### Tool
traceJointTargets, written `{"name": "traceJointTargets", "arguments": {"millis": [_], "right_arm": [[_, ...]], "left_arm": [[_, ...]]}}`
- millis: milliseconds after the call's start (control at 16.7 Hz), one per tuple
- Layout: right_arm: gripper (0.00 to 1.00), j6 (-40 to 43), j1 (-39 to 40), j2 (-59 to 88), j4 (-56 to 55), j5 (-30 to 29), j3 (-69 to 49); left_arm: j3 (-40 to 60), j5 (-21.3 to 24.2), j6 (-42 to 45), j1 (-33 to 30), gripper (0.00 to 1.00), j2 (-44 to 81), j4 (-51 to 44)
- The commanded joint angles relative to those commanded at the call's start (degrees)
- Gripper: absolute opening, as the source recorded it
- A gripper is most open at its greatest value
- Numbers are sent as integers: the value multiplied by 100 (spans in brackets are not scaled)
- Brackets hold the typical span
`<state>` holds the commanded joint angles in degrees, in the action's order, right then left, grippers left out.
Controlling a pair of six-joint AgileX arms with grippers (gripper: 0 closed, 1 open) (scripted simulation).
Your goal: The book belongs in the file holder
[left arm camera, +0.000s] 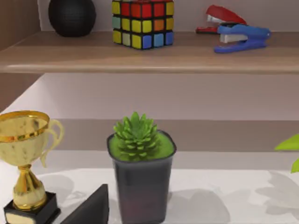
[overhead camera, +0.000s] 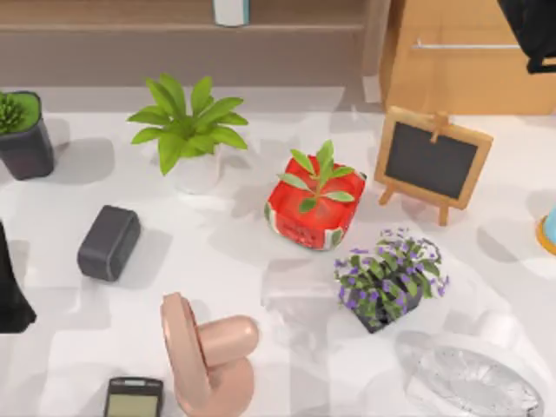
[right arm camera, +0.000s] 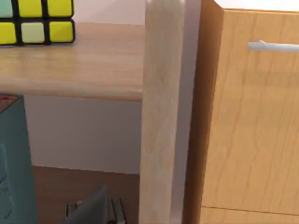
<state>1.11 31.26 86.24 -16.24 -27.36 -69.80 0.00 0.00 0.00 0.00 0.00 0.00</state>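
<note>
Top view: book point(overhead camera: 231, 11) seen standing upright on the shelf behind the table, far edge, only partly visible; red plant pot point(overhead camera: 314, 210) noted mid-table. Left arm point(overhead camera: 12, 287) parked at the table's left edge, right arm point(overhead camera: 534, 30) at far right corner. Whether either gripper is released or clenched cannot be told

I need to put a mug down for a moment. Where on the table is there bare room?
Bare tabletop lies at the right, between the chalkboard easel and the purple flower pot. Another free patch sits between the dark speaker and the red plant pot. It is crowded along the near edge around the pink headphone stand.
</note>
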Motion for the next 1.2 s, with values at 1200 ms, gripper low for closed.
{"name": "traceJointTargets", "arguments": {"millis": [1200], "right_arm": [[100, -53, 1287, 5569, -1102, -1901, -4488]], "left_arm": [[0, 0, 0, 0, 100, 0, 0]]}}
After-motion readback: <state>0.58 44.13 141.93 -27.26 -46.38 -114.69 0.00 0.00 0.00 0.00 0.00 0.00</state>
